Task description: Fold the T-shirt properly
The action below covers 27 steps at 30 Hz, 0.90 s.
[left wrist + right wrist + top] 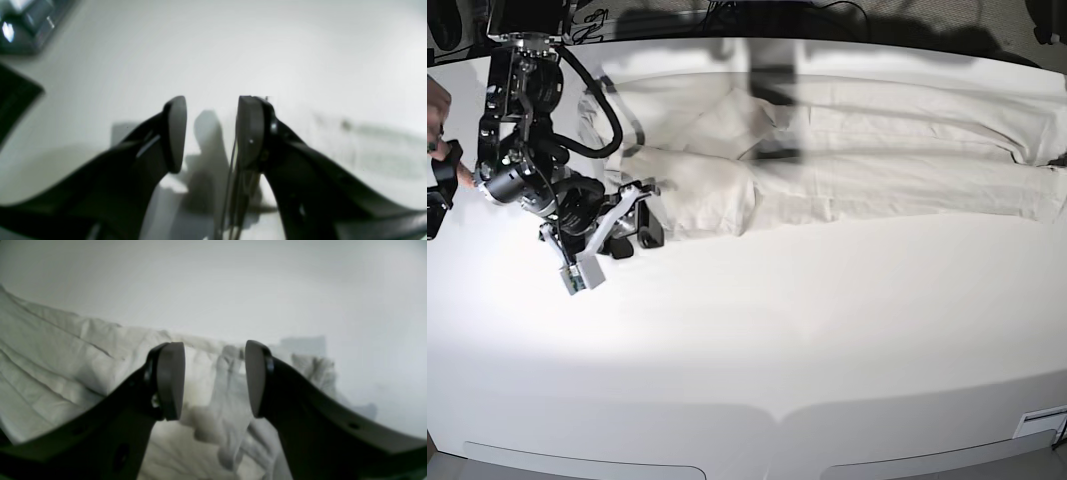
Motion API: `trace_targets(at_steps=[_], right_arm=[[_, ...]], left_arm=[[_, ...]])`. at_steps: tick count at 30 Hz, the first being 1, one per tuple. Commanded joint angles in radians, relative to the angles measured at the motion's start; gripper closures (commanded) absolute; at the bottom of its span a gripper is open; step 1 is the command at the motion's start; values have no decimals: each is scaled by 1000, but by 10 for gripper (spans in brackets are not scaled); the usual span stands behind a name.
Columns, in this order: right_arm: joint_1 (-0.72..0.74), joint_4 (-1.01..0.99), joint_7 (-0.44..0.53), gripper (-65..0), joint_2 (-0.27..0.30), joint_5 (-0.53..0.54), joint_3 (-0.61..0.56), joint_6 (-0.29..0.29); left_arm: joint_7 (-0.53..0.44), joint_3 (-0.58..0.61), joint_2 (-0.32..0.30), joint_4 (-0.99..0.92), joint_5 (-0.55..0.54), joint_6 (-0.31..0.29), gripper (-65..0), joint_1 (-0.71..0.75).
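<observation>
The T-shirt (877,150), pale beige and wrinkled, lies stretched across the back of the white table (777,330). My right gripper (640,222) hovers at the shirt's near left edge. In the right wrist view this gripper (214,353) is open, its jaws astride a rumpled fold of the T-shirt (60,353) without pinching it. In the left wrist view my left gripper (212,110) is open over bare white table, with nothing between its fingers. A dark blurred streak (773,105) stands over the shirt's middle in the base view; I cannot tell what it is.
Dark equipment (23,26) sits at the upper left of the left wrist view. Thin cables (233,186) hang by the left gripper's right finger. The table's front edge (747,445) runs along the bottom. A person's hand (437,100) shows at the far left.
</observation>
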Motion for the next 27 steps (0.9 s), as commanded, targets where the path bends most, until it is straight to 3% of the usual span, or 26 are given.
trace_targets(at_steps=[1,4,11,16,19,22,27], right_arm=[[14,8,18,-295,11,11,3,1],[14,5,-5,-295,11,11,3,1],[14,5,-18,-295,16,10,5,2],[14,5,-17,-295,17,10,5,2],[14,5,-17,-295,16,11,5,2],[14,5,-17,-295,16,11,5,2],[14,5,-18,-295,16,11,5,2]], left_arm=[[-5,-8,-34,11,-19,-6,-252,-11],[30,-9,-34,11,-22,-6,-252,-11],[199,-9,-50,11,-138,-6,-252,-10],[333,-9,-132,11,-368,-6,-252,-11],[488,-9,-168,11,-500,-6,-252,-11],[574,-8,-161,11,-552,-6,-252,-10],[588,-8,-99,11,-551,-6,-251,-1]])
